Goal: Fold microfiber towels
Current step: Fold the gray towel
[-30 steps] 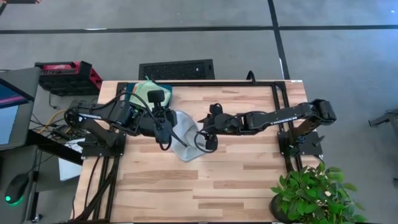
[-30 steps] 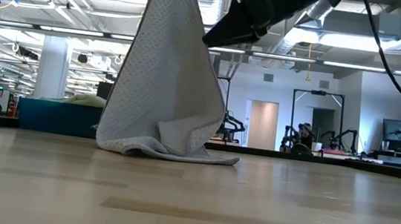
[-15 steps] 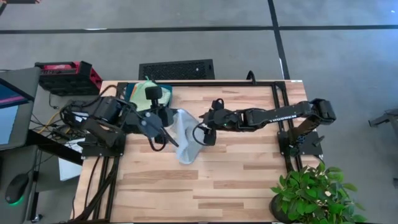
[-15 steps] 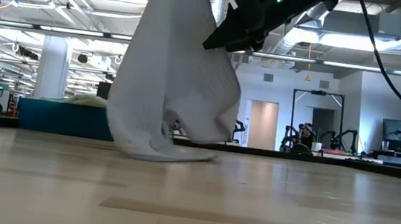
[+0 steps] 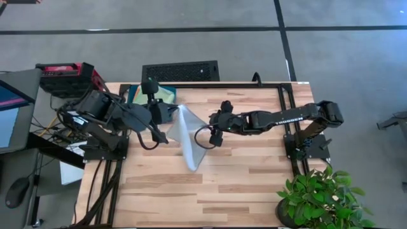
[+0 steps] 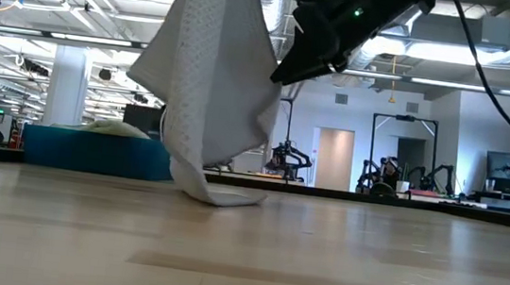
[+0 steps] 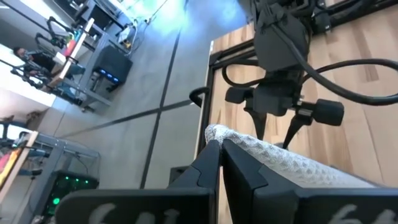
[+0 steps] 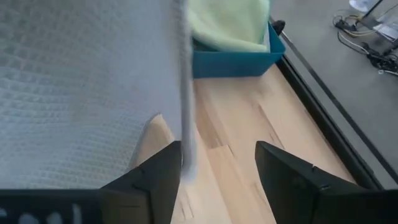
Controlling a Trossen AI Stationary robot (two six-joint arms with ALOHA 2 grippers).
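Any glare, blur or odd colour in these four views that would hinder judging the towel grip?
Left wrist view: blue-white glare washes out the floor, but the left gripper pinching the grey towel reads clearly. Right wrist view: the towel's hanging edge is smeared; the right gripper is sharp. Low view: bright ceiling lights leave the arm silhouetted. High view: even light.
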